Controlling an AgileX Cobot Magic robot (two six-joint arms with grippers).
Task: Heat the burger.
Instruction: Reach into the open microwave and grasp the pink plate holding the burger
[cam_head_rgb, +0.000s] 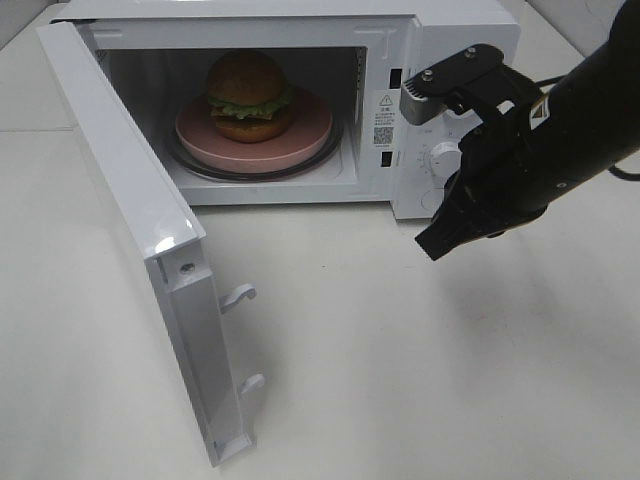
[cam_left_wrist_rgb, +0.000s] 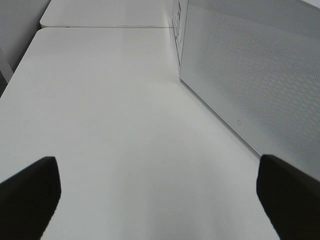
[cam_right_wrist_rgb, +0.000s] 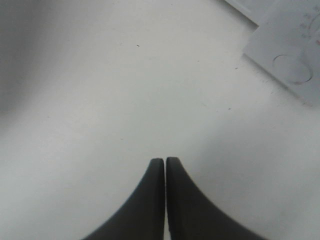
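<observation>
Heating step: the burger (cam_head_rgb: 248, 95) is already inside the microwave (cam_head_rgb: 460, 40), so I judge that what remains is to shut the door (cam_head_rgb: 130, 190) and set the dial (cam_head_rgb: 445, 157).
Burger place: on the pink plate (cam_head_rgb: 312, 135), which lies on the glass turntable (cam_head_rgb: 195, 160) in the cavity.
Door: swung wide open to the left, with its latch hooks showing.
Right gripper (cam_right_wrist_rgb: 165, 161): my fingers are pressed together and hold nothing. It hangs above the table (cam_head_rgb: 400, 350) just before the control panel, perhaps to be out of the door's path.
Left gripper (cam_left_wrist_rgb: 160, 192): spread wide and empty, low over the table beside a white dotted panel. I think this is the door's outer face, so the gripper is well placed to push it.
</observation>
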